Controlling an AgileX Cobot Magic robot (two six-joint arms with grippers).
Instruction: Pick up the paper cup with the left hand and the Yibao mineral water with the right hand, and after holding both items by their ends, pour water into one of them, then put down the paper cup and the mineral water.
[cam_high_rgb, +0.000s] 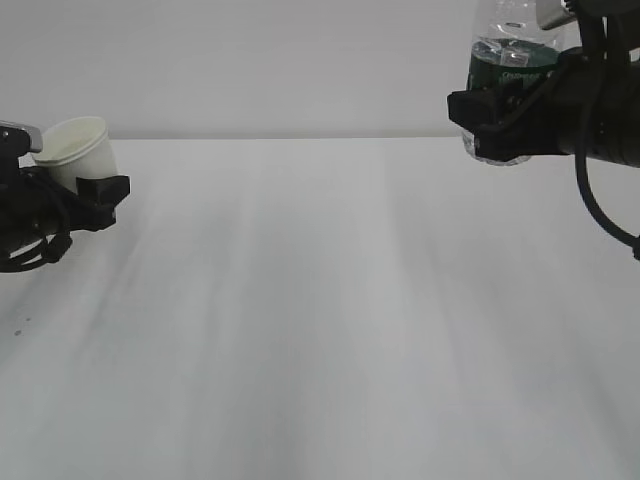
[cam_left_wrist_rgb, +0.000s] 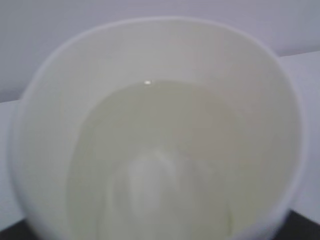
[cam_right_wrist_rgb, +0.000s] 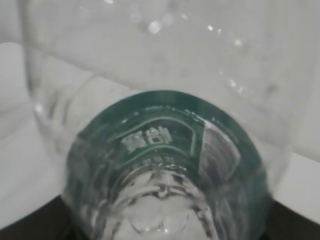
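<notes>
Gripper-wise, from outside, my left hand (cam_high_rgb: 95, 195) clasps the paper cup (cam_high_rgb: 78, 150) low at the tabletop's (cam_high_rgb: 320, 320) left edge; my right hand (cam_high_rgb: 490, 110) grips the Yibao mineral water (cam_high_rgb: 510, 70) raised at right. Left wrist: the cup's cream inside (cam_left_wrist_rgb: 155, 150) fills everything. Right wrist: the bottle's green label (cam_right_wrist_rgb: 165, 135) looms close.

My left hand (cam_high_rgb: 100, 195) is matte black with blocky angular jaws and a grey block on top. My right hand (cam_high_rgb: 490, 110) is black too, trailing looping black cables.
</notes>
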